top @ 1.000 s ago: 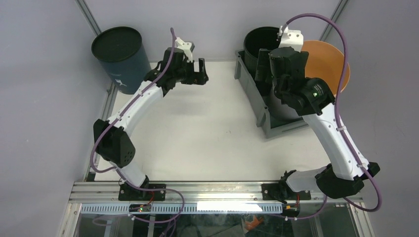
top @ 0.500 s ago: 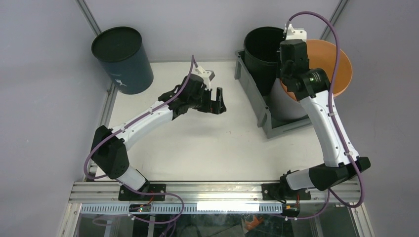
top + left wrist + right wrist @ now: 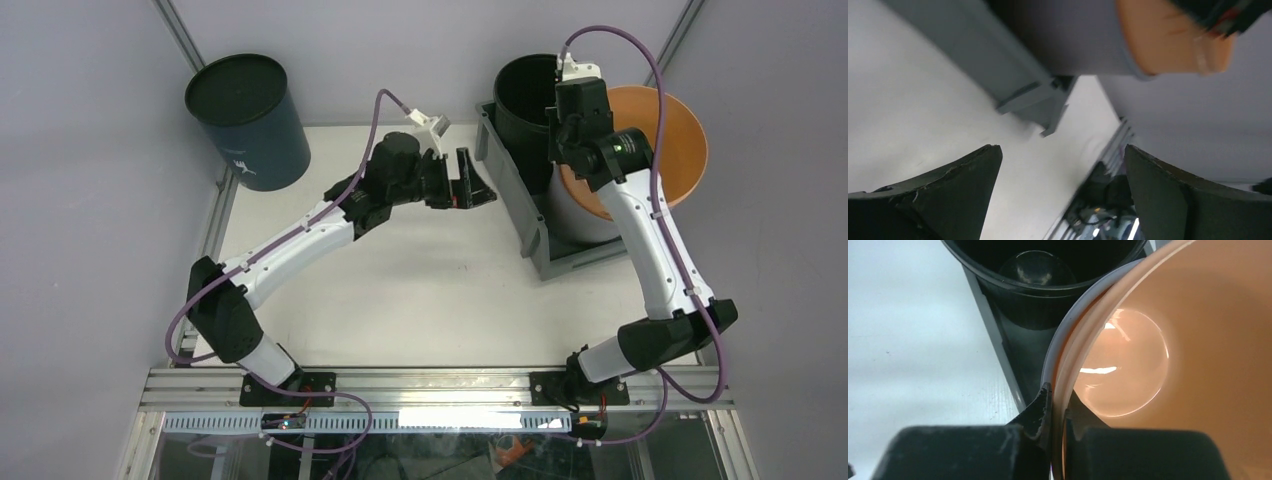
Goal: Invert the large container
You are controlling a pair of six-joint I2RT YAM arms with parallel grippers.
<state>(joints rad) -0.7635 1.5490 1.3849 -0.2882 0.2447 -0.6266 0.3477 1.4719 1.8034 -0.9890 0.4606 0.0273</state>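
Swinging in since a second ago, the left gripper is hovering, jaws wide apart, the bin just ahead. The right gripper is clamping the orange bucket by its rim.

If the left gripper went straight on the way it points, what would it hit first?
Most likely the large container's outer side wall, just ahead of the left gripper's open jaws; height unclear.
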